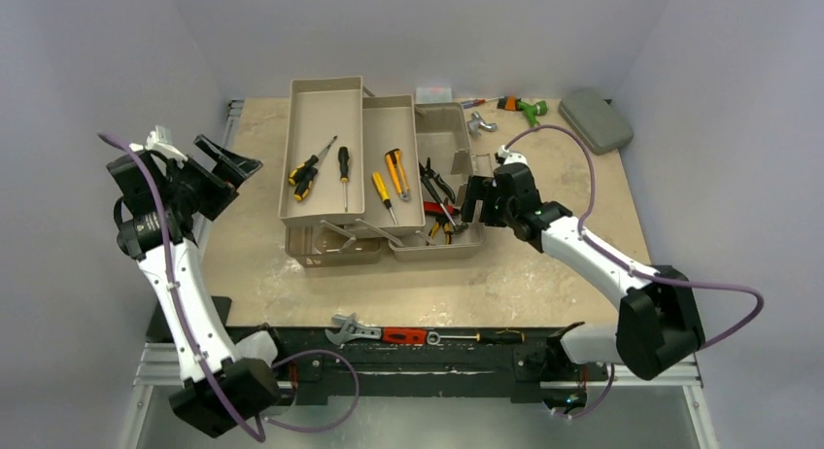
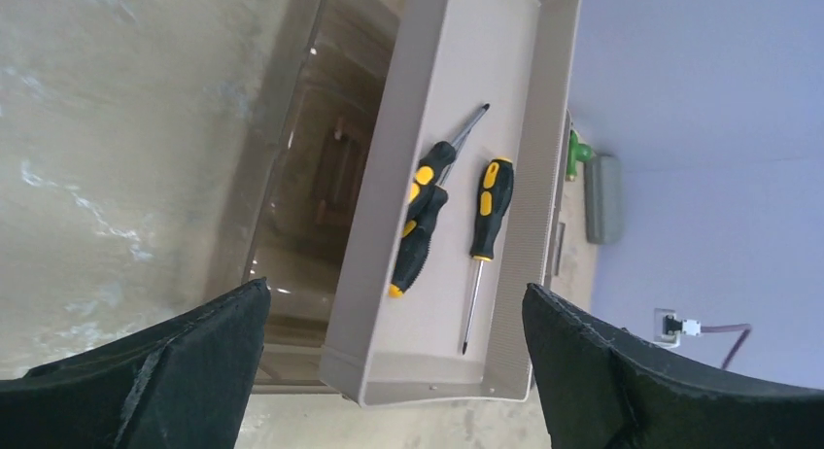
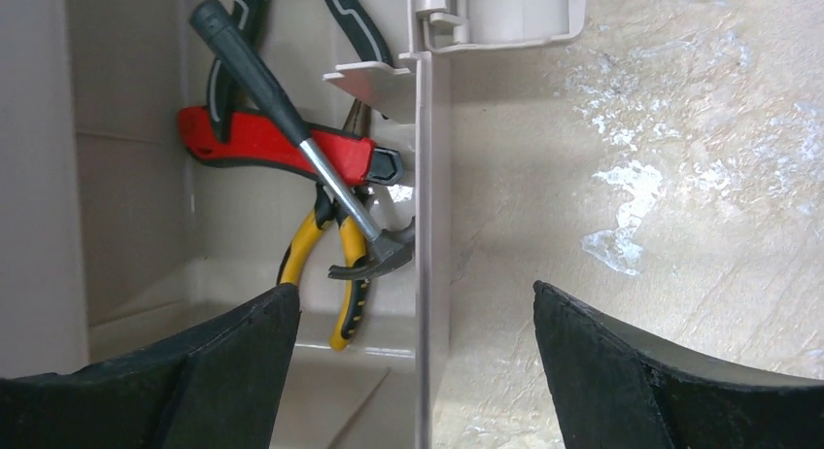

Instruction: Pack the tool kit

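Observation:
The tan toolbox (image 1: 457, 133) stands open at mid-table with its trays folded out. The left tray (image 2: 530, 177) holds black-and-yellow screwdrivers (image 2: 420, 221); the middle tray (image 1: 394, 119) holds a yellow-handled one and a yellow utility knife. In the box bottom lie a black-handled hammer (image 3: 260, 85), a red-handled tool (image 3: 262, 140) and yellow pliers (image 3: 342, 274). My right gripper (image 3: 413, 371) is open, its fingers standing either side of the box's right wall (image 3: 425, 225), holding nothing. My left gripper (image 2: 394, 371) is open and empty, raised left of the trays.
A wrench (image 1: 352, 329), a red-handled tool (image 1: 403, 335) and a dark screwdriver (image 1: 491, 336) lie along the near edge. A grey case (image 1: 595, 119), a green tool (image 1: 520, 106) and a small clear box (image 1: 434, 89) sit at the back.

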Controlling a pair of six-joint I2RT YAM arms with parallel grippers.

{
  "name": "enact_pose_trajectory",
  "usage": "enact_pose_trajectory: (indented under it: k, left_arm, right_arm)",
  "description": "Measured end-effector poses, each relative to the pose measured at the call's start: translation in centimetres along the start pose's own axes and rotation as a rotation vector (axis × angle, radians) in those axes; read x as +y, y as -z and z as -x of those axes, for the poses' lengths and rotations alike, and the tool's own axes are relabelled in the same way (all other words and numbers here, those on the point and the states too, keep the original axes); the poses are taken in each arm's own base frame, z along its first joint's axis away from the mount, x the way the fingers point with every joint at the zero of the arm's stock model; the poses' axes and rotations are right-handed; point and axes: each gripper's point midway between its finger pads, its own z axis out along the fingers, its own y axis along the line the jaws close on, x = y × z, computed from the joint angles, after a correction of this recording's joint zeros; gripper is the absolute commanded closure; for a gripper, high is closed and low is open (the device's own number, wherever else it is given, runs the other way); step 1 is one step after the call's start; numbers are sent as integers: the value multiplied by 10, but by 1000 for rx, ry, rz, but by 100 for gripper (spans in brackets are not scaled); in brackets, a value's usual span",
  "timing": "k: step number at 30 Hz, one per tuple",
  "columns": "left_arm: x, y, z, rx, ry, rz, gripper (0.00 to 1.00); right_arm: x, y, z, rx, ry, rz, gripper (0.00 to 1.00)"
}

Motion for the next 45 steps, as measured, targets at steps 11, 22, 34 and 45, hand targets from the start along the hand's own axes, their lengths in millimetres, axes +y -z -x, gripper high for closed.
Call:
enact_pose_trajectory:
  k: [11, 22, 34, 45]
  left_arm:
    - [72, -70, -30, 204, 406, 3, 2]
    - [123, -104, -66, 281, 501, 106, 24]
    - [98, -127, -119, 437, 288, 61, 54]
    - [115, -134, -126, 356, 17, 270, 100]
  right_arm:
    - [5, 31, 15, -101, -7, 58, 13]
    - [2, 41, 13, -130, -11, 73, 13]
    - [6, 44, 12, -125, 7, 102, 13]
    - [9, 42, 7, -104, 16, 120, 15]
